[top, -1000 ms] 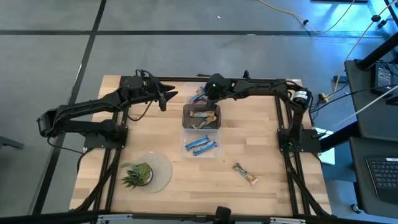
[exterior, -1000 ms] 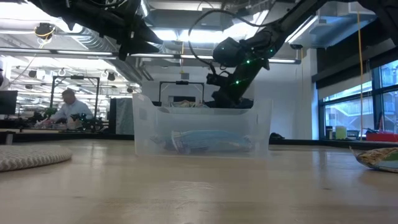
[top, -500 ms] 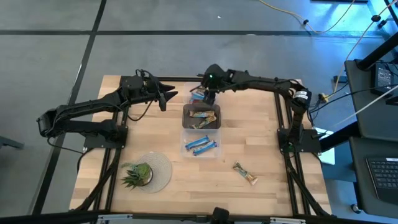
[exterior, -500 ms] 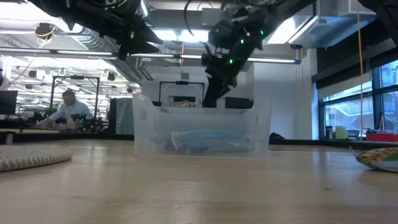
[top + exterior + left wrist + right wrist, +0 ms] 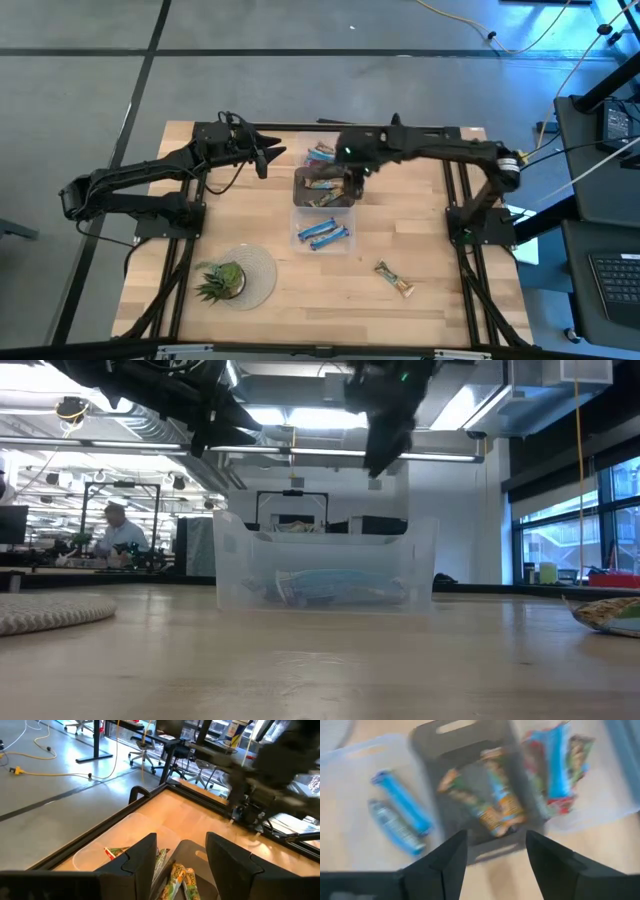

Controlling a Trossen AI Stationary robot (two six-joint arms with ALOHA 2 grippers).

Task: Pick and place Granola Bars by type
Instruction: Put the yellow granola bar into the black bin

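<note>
Near the bench's front edge, one granola bar [image 5: 394, 279] is still lying unsorted while I am holding my empty right gripper [image 5: 354, 189], jaws parted, over the dark bin [image 5: 325, 187], with the other bars [image 5: 322, 234] already binned by type.

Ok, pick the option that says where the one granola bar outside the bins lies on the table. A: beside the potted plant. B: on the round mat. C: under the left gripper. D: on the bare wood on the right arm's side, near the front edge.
D: the loose bar lies alone on bare wood on the right arm's side, far from the plant and its mat.
</note>
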